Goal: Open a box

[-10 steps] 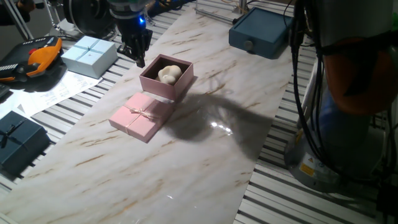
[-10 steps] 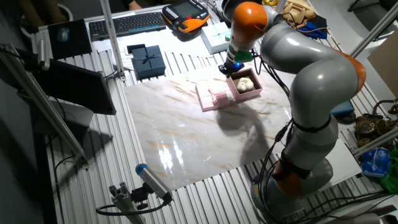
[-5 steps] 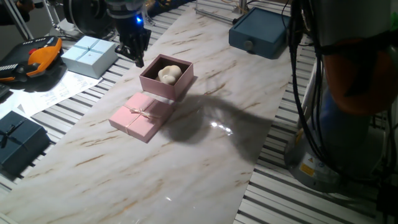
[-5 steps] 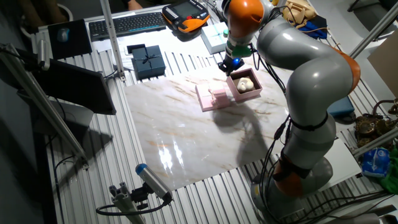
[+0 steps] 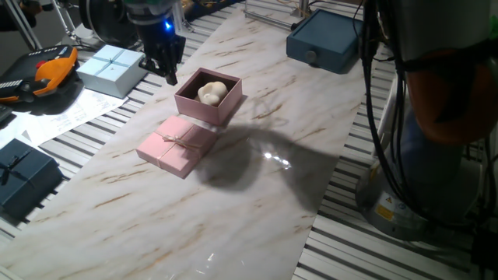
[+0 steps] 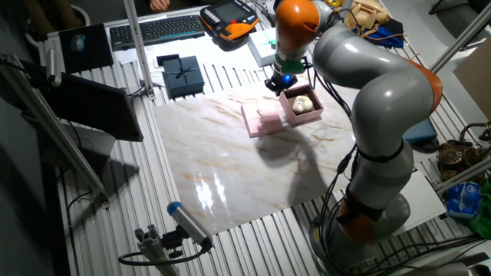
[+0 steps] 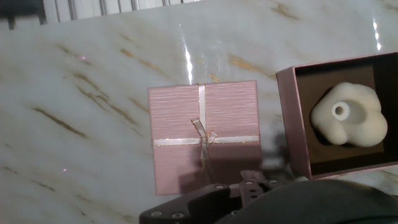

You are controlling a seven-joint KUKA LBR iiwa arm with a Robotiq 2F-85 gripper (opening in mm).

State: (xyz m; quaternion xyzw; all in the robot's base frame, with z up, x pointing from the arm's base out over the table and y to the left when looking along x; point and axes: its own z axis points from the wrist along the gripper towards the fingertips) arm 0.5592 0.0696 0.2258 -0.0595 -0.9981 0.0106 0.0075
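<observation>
The box (image 5: 208, 96) stands open on the marble table (image 5: 257, 179), its pale-pink base holding a cream-white lobed object (image 5: 211, 91). The lid (image 5: 178, 145), with its thin ribbon bow facing up, lies flat on the table just beside the base, on the side nearer the camera in one fixed view; whether the two touch cannot be told there, and in the hand view a narrow strip of marble shows between them.

The gripper (image 5: 164, 62) hangs above the table edge, beside the far-left corner of the base and apart from both base and lid. It holds nothing. Its dark fingers point downward, with a blue light glowing on the body above them. Whether the fingers are apart or together cannot be told from any view; the hand view shows only dark gripper parts along the bottom edge.

In the other fixed view the arm (image 6: 376, 84) rises from its base at the table's side, bends over at the orange joint and reaches down to the gripper (image 6: 278, 81) next to the box (image 6: 301, 105) and lid (image 6: 262, 121).

A light blue gift box (image 5: 111, 68) lies just left of the gripper.
</observation>
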